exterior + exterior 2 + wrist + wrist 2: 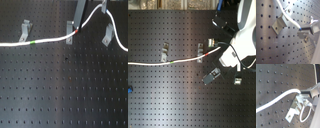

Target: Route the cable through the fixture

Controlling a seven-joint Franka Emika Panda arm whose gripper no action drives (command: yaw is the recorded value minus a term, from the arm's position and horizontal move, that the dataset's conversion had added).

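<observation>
i see the cable [50,40] lying long and flat on the black bench [65,95] full of little holes. in the first exterior view it runs from the first exterior view's left edge toward the first exterior view's right, almost straight, past a green band [32,43]. near the red band [76,31] it bends up, makes a hump by the top, then drops to the first exterior view's right edge.

three small metal clips stand in a row on the bench: one clip [24,30] is just above the green band, the middle clip [70,31] touches the cable by the red band, and the far clip [106,37] sits under the hump.

my tool [78,25] comes down from the top and is pinching the cable past the red band. in both wrist views the fingers [304,31] are pressed on the white cord.

in the second exterior view the white arm [246,35] reaches in from the second exterior view's upper right and bends down over the bench.
</observation>
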